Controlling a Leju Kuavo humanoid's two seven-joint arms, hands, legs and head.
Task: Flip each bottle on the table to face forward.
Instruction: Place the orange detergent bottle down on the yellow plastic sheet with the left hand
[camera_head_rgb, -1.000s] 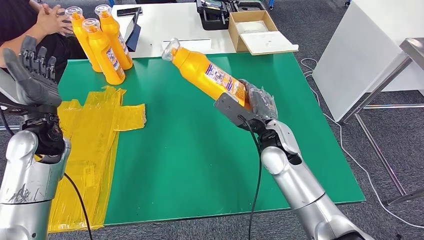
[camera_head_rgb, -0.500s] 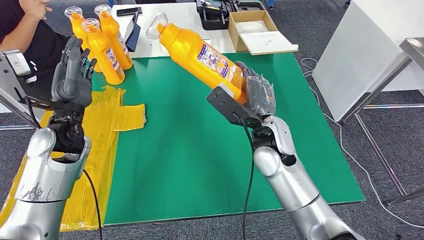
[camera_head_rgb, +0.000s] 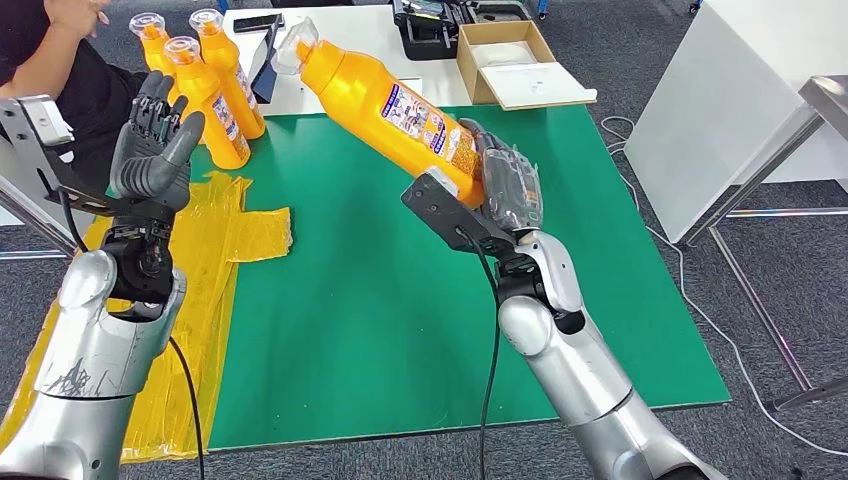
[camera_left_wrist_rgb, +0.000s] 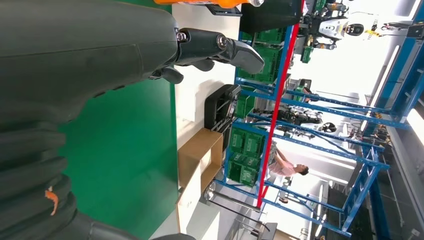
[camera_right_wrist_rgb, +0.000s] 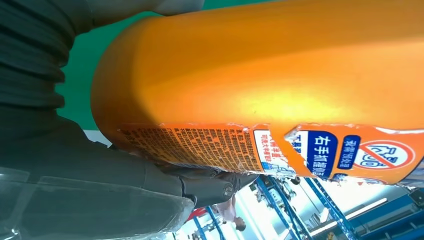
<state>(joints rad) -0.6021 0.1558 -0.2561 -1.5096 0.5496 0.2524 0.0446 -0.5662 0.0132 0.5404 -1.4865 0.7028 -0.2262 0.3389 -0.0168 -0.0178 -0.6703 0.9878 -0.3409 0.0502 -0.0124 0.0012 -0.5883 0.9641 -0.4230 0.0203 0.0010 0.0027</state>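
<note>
Head view shows the right hand (camera_head_rgb: 495, 190) clasping the base of a tall orange plastic bottle with a clear cap and printed label (camera_head_rgb: 385, 105), held aloft and slanted over the far half of the green-covered worktop (camera_head_rgb: 400, 300), cap toward the far left corner. The left hand (camera_head_rgb: 150, 150) is raised near the left edge, holding nothing, its fingers loosely apart. Three more orange capped bottles (camera_head_rgb: 205, 90) stand upright together at the far left corner. Since the grip sits at the very bottom of a long, top-heavy bottle, I judge it could pivot or slide out during a handover or set-down; swinging it farther left could also knock the standing group, and the label could end up facing away if the bottle twists. A crumpled yellow plastic sheet (camera_head_rgb: 200, 250) drapes over the left edge. Beyond the far edge sit a white table (camera_head_rgb: 340, 50) with an open cardboard box (camera_head_rgb: 510, 60), and a seated person (camera_head_rgb: 50, 50) waits at the far left.
</note>
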